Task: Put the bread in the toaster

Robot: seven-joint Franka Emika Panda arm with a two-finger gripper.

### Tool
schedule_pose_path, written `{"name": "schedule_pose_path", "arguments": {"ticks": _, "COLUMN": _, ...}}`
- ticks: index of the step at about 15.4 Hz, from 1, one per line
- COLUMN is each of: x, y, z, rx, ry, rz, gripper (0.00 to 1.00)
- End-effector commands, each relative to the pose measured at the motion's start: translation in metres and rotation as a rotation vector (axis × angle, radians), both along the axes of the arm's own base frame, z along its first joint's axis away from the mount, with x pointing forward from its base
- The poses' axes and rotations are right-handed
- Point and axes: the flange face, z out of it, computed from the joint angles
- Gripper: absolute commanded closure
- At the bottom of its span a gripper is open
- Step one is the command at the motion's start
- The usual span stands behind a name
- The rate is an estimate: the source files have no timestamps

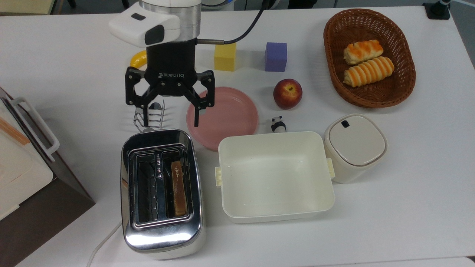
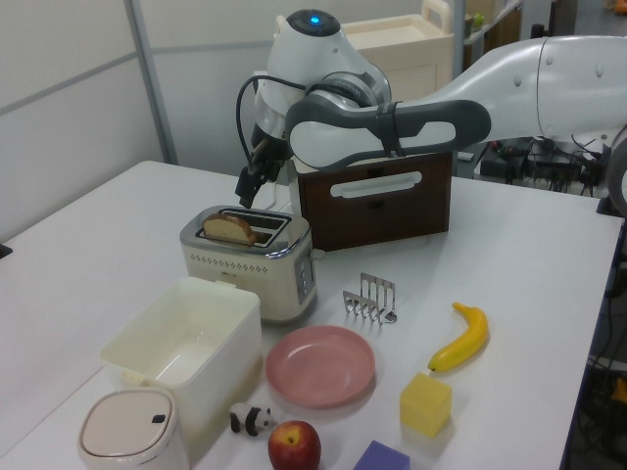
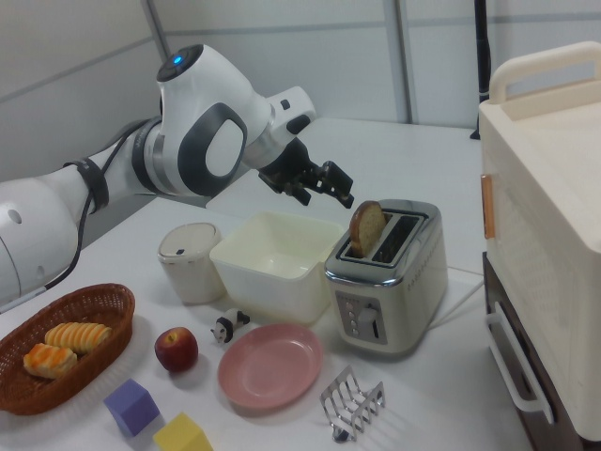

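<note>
Bread (image 1: pixel 179 187) in toaster (image 1: pixel 161 230) slot

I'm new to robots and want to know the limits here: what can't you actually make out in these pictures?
- The lower part of the bread: top view, sunk in the toaster slot, so its depth is hidden.
- The white cord: top view, cut off by the bottom edge; no plug visible.
- The lidded tub's contents: top view, covered by its lid.
- The banana: top view, mostly behind the open pincer.
</note>
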Motion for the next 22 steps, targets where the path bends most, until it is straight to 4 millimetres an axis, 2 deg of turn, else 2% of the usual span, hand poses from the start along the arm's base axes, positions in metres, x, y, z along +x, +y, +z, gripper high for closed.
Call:
{"name": "schedule_pose_path", "arguments": {"ticks": 1, "x": -0.025, "y": -0.016, "z": 0.022, "rx": -0.02, "ry": 0.104, "rz": -0.061, "gripper": 0.0}}
{"name": "schedule_pose_path", "arguments": {"ticks": 3, "x": -0.047, "y": -0.026, "z": 0.042, "rx": -0.027, "ry": 0.172, "rz": -0.1, "gripper": 0.0}}
{"name": "schedule_pose_path", "arguments": {"ticks": 5, "x": -0.069, "y": -0.024, "z": 0.061, "rx": -0.001, "ry": 0.232, "rz": -0.12, "gripper": 0.0}}
{"name": "schedule_pose_path", "arguments": {"ticks": 8, "x": -0.091, "y": -0.022, "z": 0.063, "rx": 0.015, "ry": 0.355, "rz": -0.142, "gripper": 0.0}}
{"name": "schedule_pose_path", "arguments": {"ticks": 12, "x": -0.11, "y": -0.021, "z": 0.068, "rx": 0.033, "ry": 0.44, "rz": -0.193, "gripper": 0.0}}
{"name": "schedule_pose_path", "arguments": {"ticks": 15, "x": -0.12, "y": -0.029, "z": 0.077, "rx": 0.059, "ry": 0.453, "rz": -0.203, "gripper": 0.0}}
{"name": "schedule_pose_path", "arguments": {"ticks": 22, "x": -0.124, "y": -0.032, "z": 0.074, "rx": 0.06, "ry": 0.485, "rz": -0.211, "gripper": 0.0}}
